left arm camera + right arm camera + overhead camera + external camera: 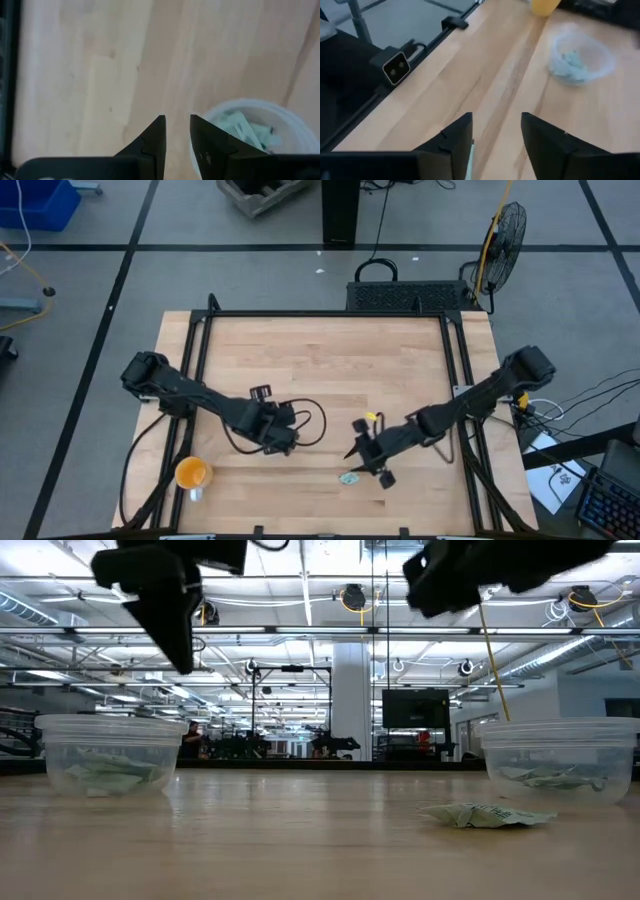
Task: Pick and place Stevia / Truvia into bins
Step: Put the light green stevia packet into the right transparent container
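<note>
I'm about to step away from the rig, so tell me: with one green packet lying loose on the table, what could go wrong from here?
1. The packet lies flat and crumpled on the wood. The open right gripper close by might push it along rather than pinch it.
2. The left gripper hangs mostly shut right beside a clear cup holding packets. A sideways move could knock or tip that cup.
</note>
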Robot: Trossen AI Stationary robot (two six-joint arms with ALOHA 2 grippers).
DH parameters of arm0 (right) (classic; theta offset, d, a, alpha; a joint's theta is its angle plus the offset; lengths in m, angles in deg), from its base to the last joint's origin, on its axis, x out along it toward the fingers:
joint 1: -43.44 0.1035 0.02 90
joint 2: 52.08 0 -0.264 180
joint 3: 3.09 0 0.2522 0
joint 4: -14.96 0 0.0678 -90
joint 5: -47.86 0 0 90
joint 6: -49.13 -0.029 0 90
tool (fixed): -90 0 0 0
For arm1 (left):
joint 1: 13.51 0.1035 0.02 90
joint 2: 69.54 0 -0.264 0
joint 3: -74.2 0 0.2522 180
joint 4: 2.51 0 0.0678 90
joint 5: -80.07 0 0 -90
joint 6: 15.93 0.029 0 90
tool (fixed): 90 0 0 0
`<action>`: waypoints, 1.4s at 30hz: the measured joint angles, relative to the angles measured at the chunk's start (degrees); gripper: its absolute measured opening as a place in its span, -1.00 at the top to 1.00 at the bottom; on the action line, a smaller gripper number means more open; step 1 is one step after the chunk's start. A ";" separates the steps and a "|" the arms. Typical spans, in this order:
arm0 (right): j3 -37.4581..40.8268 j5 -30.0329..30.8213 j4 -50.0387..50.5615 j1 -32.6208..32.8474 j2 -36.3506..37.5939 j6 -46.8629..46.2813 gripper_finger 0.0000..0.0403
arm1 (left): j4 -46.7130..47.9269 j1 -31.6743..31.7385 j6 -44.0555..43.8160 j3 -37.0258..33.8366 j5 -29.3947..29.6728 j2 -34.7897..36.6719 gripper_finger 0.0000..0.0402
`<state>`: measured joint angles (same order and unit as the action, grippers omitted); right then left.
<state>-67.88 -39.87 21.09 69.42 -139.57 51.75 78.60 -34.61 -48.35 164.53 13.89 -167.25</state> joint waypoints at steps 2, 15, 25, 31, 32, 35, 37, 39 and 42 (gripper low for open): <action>-0.30 -2.98 -0.75 0.00 -3.58 -1.77 0.11 | 0.05 0.02 0.56 1.03 1.87 0.00 0.54; -0.21 -2.14 -7.19 2.48 -15.69 -6.56 0.04 | -0.06 0.02 2.62 1.88 3.16 0.04 0.54; -0.24 -2.24 -6.15 2.21 -19.35 -8.82 0.04 | -0.23 0.02 2.29 1.86 3.16 0.04 0.54; -0.32 -2.28 -6.57 2.21 -20.65 -9.89 0.05 | -0.30 0.03 2.53 1.86 3.23 0.04 0.54; -0.33 -2.26 -6.59 2.21 -20.90 -9.87 0.05 | -0.30 0.02 2.53 1.86 3.23 0.04 0.54; -0.34 -2.22 -6.44 2.21 -21.13 -9.82 0.08 | -0.30 0.03 2.55 1.86 3.23 0.04 0.54; -0.34 -2.17 -6.34 2.23 -21.17 -8.89 0.12 | -0.30 0.03 2.55 1.86 3.23 0.04 0.54; -0.34 -2.06 -6.48 2.53 -21.20 -7.85 0.19 | -0.30 0.04 2.57 1.86 3.23 0.04 0.54; -0.32 -2.06 -6.45 2.60 -21.26 -7.61 0.29 | -0.30 0.02 2.57 1.86 3.23 0.04 0.54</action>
<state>-68.20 -41.93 14.64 72.02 -160.83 44.13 78.30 -34.59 -45.78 166.39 17.11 -167.20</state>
